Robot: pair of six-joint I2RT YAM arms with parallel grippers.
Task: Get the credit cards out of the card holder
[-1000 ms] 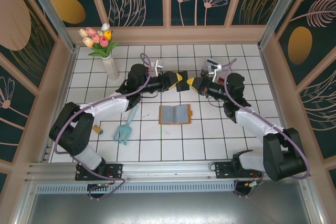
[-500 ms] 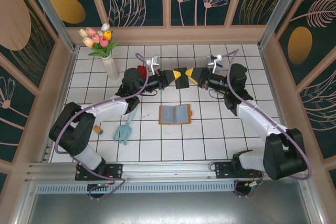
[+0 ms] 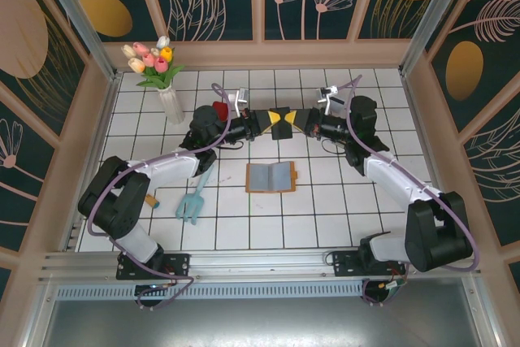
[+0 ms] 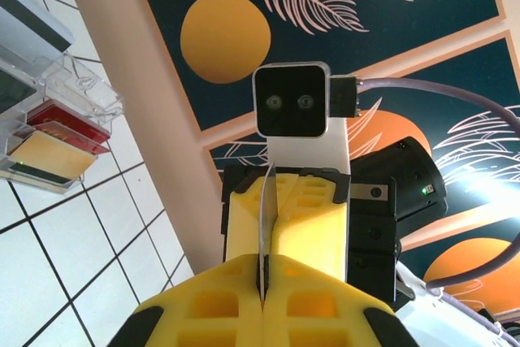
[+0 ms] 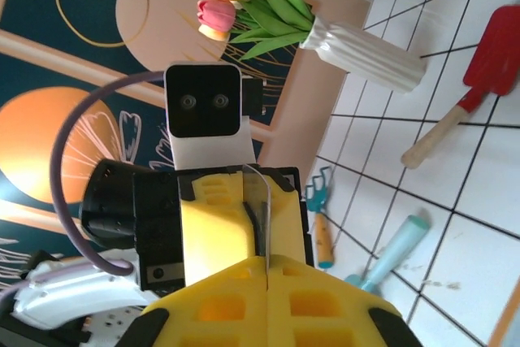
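The orange-brown card holder [image 3: 270, 176] lies open and flat on the white tiles, with greyish cards in its pockets. Behind it, my two grippers meet tip to tip above the table. One dark credit card [image 3: 282, 123] spans the gap between them. In the left wrist view the card [image 4: 263, 221] is edge-on, with my left gripper [image 4: 264, 275] shut on its near end and the right gripper [image 4: 282, 215] facing it. In the right wrist view the card [image 5: 266, 215] runs from my shut right gripper [image 5: 266, 272] into the left gripper [image 5: 242, 213].
A white vase of tulips [image 3: 170, 101] stands at the back left. A red spatula [image 5: 487, 62], a teal rake [image 3: 193, 201] and a small orange-handled rake [image 5: 322, 229] lie on the left tiles. A clear plastic tray [image 4: 57, 127] sits on the right tiles.
Both grippers have risen a little. The card was held on one side a second ago; now both grippers pinch it.
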